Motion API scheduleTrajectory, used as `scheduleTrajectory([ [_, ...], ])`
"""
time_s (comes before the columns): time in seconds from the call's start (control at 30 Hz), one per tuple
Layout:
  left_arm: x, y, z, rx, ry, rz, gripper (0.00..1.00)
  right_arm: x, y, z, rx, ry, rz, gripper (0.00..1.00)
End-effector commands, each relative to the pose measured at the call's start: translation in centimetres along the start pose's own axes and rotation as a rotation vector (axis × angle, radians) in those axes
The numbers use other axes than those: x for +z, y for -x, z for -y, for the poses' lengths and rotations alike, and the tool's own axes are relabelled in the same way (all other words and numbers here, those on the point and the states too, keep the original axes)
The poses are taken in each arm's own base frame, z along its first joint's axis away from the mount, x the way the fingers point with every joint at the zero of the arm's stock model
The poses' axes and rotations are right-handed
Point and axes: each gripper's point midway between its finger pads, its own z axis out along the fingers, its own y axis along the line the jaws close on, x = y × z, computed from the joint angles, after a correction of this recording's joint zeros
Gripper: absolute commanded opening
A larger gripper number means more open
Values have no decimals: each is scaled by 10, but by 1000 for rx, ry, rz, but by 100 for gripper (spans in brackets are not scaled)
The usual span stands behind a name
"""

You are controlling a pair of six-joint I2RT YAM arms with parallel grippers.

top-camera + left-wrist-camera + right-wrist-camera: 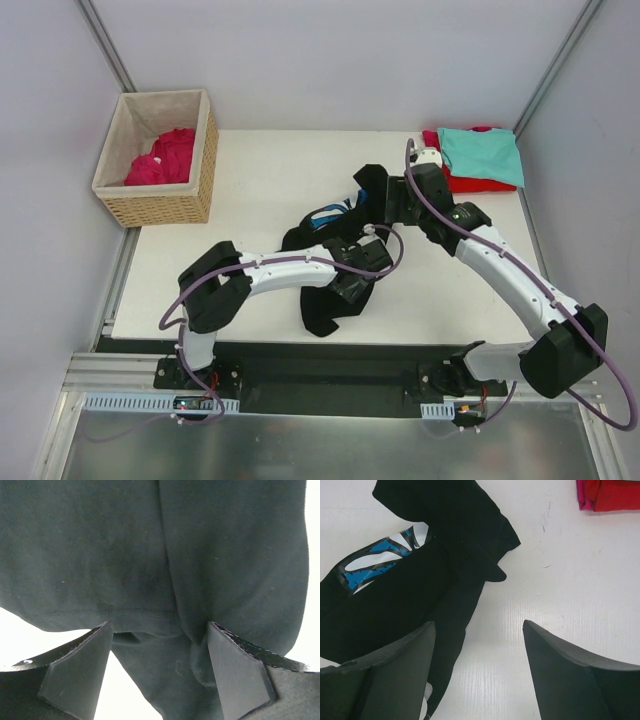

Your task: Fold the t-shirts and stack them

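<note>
A black t-shirt [322, 305] lies crumpled at mid-table, its blue and white print [325, 213] partly showing. My left gripper [358, 268] hovers low over it, open; in the left wrist view the black cloth [100, 555] fills the space under and between the spread fingers [80, 675]. My right gripper [388, 200] is open at the shirt's far right edge. In the right wrist view the black shirt [420, 595] and its print [375, 562] lie by the left finger, with bare table between the jaws. A teal t-shirt [482, 153] lies folded on a red one [478, 184] at the back right.
A wicker basket [165, 205] at the back left corner holds a crimson-pink shirt [165, 158]. The red and pink edge of the folded stack [612, 495] shows at the top right of the right wrist view. Grey walls close in the white table [270, 170].
</note>
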Motion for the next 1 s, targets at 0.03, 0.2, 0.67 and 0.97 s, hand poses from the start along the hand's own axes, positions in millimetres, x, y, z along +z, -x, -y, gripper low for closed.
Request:
scheduleTrajectory([
  [0.03, -17, 7, -23, -2, 66, 40, 75, -8, 6, 0, 25, 15, 36, 74],
  [0.2, -38, 19, -35, -10, 77, 98, 75, -4, 3, -5, 28, 30, 23, 74],
  [0.67, -5, 5, -49, -3, 161, 14, 76, -3, -4, -5, 28, 36, 12, 73],
  [0.97, 12, 1, -42, -11, 154, -8, 75, -5, -5, -4, 22, 37, 13, 72],
])
